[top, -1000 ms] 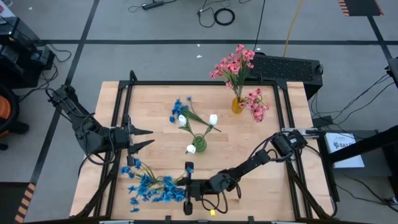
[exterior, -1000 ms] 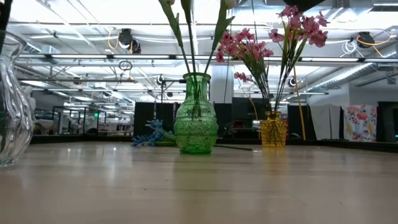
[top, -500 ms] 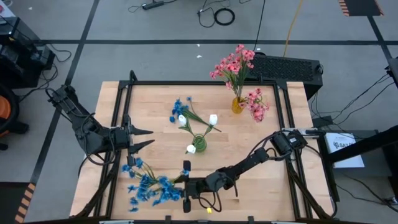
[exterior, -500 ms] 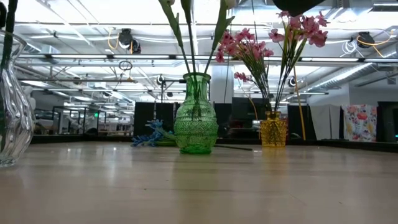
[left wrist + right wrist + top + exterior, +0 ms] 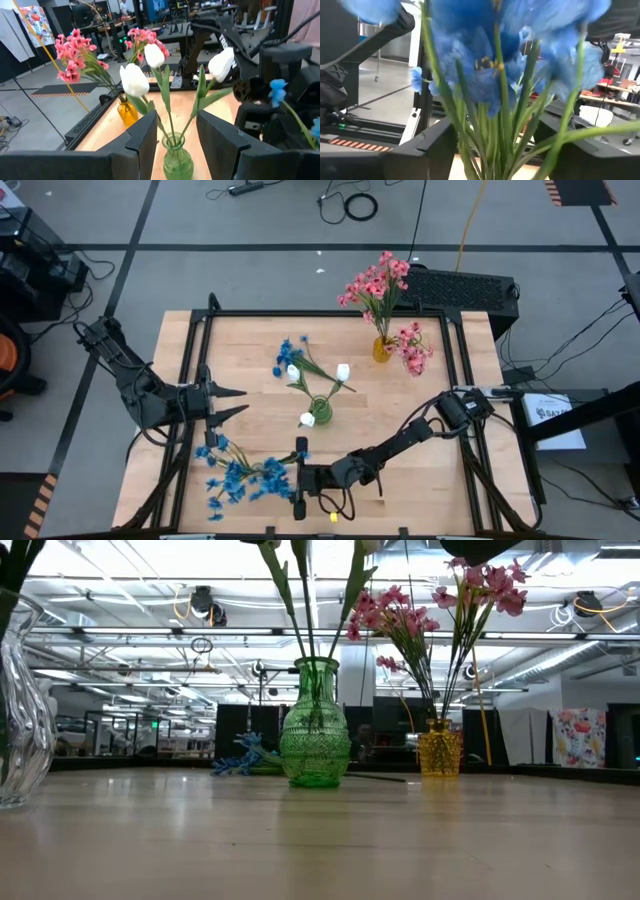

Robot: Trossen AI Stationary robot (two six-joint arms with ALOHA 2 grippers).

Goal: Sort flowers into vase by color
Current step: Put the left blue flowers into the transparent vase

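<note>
At the desk's (image 5: pixel 450 390) near edge we see the right claw (image 5: pixel 299 471) spread, blue flowers (image 5: pixel 240 476) standing between its fingers in a clear vase (image 5: pixel 20 720). Left claw (image 5: pixel 228 402) waits half spread at the left edge. White buds (image 5: pixel 320 390) fill the green vase (image 5: pixel 314 735) at centre, pink flowers (image 5: pixel 378 285) the yellow vase (image 5: pixel 382 348) at the far edge.

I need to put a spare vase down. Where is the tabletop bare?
Bare wood lies between the green glass vase and yellow glass vase, and along the table's right side. The near left corner is crowded: blue flowers, right gripper.
</note>
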